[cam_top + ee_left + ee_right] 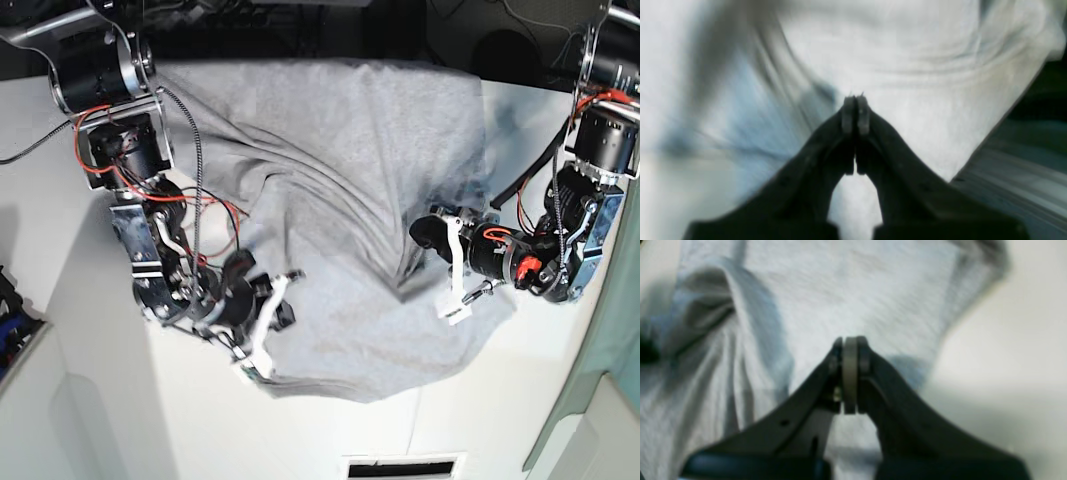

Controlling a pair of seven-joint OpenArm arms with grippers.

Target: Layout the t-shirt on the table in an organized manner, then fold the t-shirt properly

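The light grey t-shirt (340,150) lies rumpled over the white table (330,430), with creases running toward its right side. At the shirt's lower left edge, my right gripper (290,277) is shut. Its wrist view shows the right gripper (850,340) empty above the t-shirt (857,283), with bare table (1007,340) to the right. My left gripper (420,235) is shut where the creases meet. In its blurred wrist view the left gripper (855,100) moves its tips above the t-shirt (907,50). No lettering or tag shows.
A pale green panel (610,400) borders the table at the lower right. A dark slot (405,467) sits in the front edge. Something blue (10,320) lies off the far left side. The shirt's top edge hangs near the table's dark back edge.
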